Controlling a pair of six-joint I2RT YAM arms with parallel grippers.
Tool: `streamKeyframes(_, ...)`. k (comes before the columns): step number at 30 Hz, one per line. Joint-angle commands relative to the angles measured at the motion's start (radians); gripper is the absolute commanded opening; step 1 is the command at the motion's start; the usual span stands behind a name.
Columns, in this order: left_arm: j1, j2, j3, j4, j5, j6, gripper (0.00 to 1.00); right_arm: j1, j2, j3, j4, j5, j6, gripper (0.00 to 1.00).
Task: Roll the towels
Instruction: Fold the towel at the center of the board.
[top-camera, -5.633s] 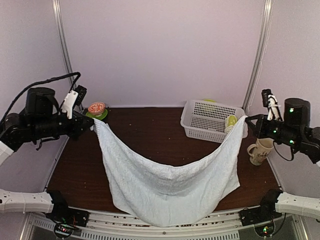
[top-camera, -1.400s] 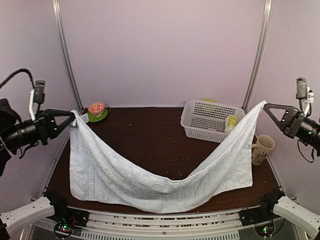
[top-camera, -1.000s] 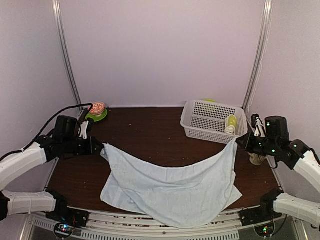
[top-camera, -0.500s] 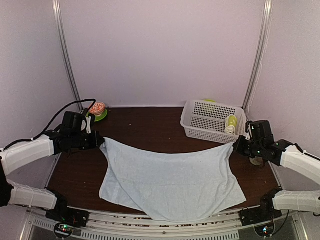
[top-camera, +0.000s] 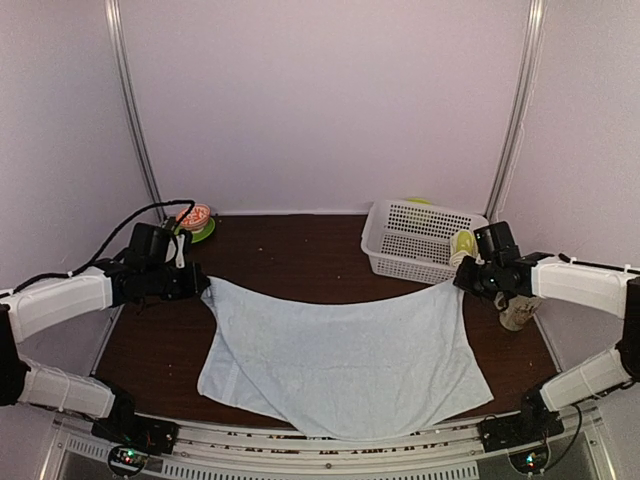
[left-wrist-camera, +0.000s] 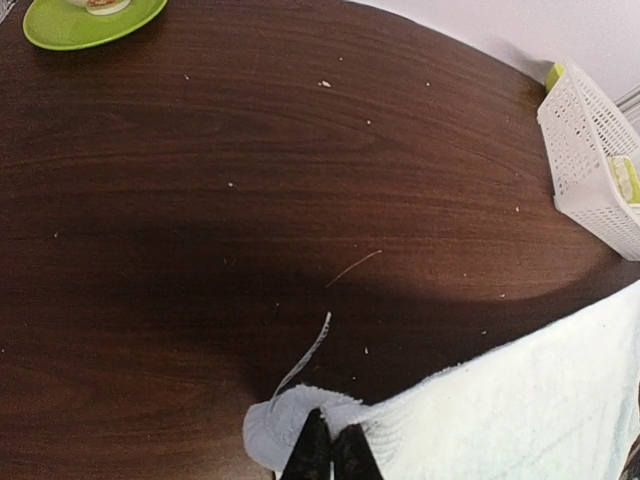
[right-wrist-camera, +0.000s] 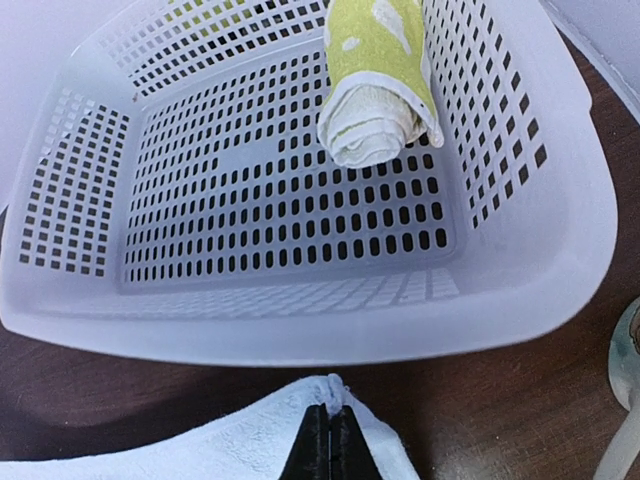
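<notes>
Two corners of the pale-blue towel (top-camera: 340, 350) sit pinched in closed jaws: left gripper (top-camera: 206, 289) at frame mid-left, right gripper (top-camera: 458, 282) mid-right.

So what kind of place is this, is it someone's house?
Probably a robot test booth, not a home. Plain pale walls with metal posts box in one brown table, and the left gripper and right gripper each pinch a corner of a pale-blue towel spread on it.

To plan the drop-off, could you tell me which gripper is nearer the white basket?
Right. The right gripper pinches the blue towel just in front of the basket; the left gripper holds its opposite corner, far to the left.
</notes>
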Motion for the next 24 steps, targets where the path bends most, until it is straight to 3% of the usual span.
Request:
streamKeyframes(1,0.009,0.009,0.039,0.031,0.000,-0.005,0.00,-0.025,0.088,0.081,0.021,0.061,0.040,0.00)
streamKeyframes(17,0.007,0.095,0.103,0.011,-0.011,0.032,0.00,-0.058,0.318,0.318,-0.004,0.105,0.045,0.00)
streamKeyframes(24,0.007,0.054,0.137,-0.041,0.011,0.050,0.00,-0.056,0.153,0.218,-0.016,0.017,-0.056,0.00)
